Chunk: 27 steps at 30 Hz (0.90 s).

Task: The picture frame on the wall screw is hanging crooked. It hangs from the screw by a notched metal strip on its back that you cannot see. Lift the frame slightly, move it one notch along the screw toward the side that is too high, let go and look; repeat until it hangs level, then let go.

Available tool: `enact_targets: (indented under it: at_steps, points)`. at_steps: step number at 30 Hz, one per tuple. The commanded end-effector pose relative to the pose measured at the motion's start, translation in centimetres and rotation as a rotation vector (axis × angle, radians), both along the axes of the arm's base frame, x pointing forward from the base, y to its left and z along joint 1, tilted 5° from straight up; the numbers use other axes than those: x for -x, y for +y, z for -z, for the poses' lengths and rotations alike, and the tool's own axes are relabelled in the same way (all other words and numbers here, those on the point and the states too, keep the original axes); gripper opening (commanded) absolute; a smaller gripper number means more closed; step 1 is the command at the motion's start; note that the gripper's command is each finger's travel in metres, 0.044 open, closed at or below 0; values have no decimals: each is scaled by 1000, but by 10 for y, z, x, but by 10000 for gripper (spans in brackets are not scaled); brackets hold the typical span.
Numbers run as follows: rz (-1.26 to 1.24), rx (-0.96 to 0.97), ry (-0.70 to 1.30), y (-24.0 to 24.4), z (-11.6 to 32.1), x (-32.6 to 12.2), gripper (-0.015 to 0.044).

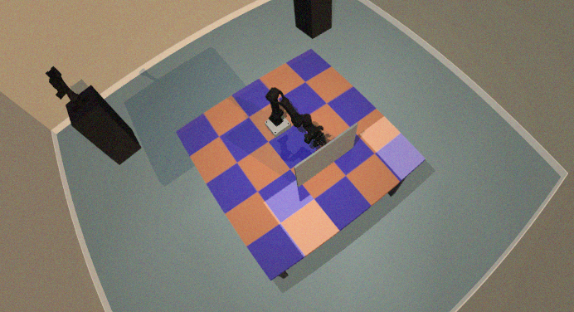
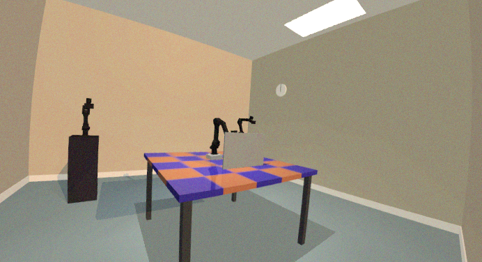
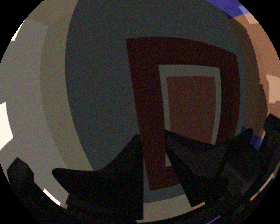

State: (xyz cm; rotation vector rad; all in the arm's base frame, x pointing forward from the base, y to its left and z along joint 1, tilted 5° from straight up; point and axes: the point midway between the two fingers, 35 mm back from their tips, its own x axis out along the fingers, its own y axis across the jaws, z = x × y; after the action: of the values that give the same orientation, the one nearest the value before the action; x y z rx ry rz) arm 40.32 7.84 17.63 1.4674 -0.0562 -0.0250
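Note:
The picture frame [image 3: 147, 90] has a dark red border, a grey inner mat and a brown middle. It shows in the wrist view, in front of the dark wall panel [image 3: 98, 85]; the top and exterior views show only the panel's back [image 1: 327, 155] [image 2: 244, 150]. My gripper [image 3: 151, 136] [image 1: 322, 142] is shut on the frame's border, on the rail at the left in the wrist view, toward its lower end there. The fingers cover part of the inner mat and picture. The screw and the notched strip are hidden. The wide lens bends the edges, so I cannot tell the frame's tilt.
The upright panel stands on the orange and blue checkered table [image 1: 308, 229] [image 2: 238, 183], close in front of my arm. The arm's pale base [image 1: 277, 126] [image 2: 214, 156] is behind it. A dark pedestal [image 1: 101, 125] [image 2: 83, 168] with another arm stands away from the table.

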Motion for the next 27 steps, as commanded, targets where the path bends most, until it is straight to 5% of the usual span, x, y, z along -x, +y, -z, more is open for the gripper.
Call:
enact_targets:
  at_steps: [1, 6, 16, 21, 27]
  points:
    - [0, -30, 1, 0, 0, 0, 0]
    - [0, -53, 0, 0, 0, 0, 0]
    - [-1, -30, -1, 0, -1, 0, 260]
    - [0, 2, 1, 2, 0, 8, 260]
    - [5, 300, 19, 5, 8, 83, 260]
